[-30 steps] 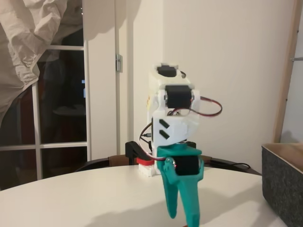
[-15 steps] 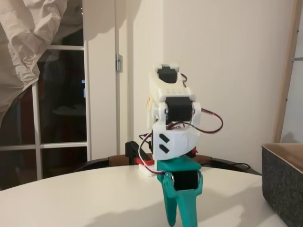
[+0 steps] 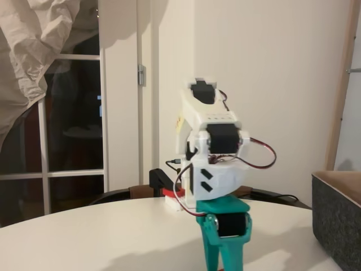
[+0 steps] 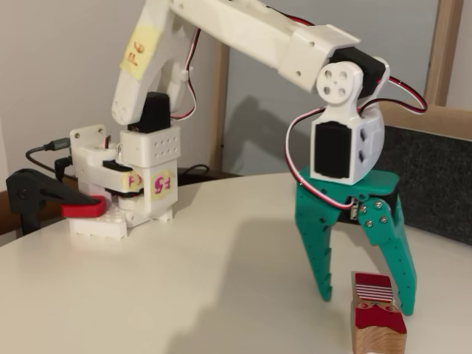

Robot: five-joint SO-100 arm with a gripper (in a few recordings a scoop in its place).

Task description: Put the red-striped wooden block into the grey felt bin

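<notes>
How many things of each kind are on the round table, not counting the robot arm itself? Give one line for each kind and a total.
Wooden block with red stripes: 1
Grey felt bin: 1
Total: 2

The teal gripper stands open beside the block.

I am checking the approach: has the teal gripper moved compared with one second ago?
Yes. In a fixed view the gripper is lower and further right, toward the grey felt bin, judged against the door hinge.
</notes>
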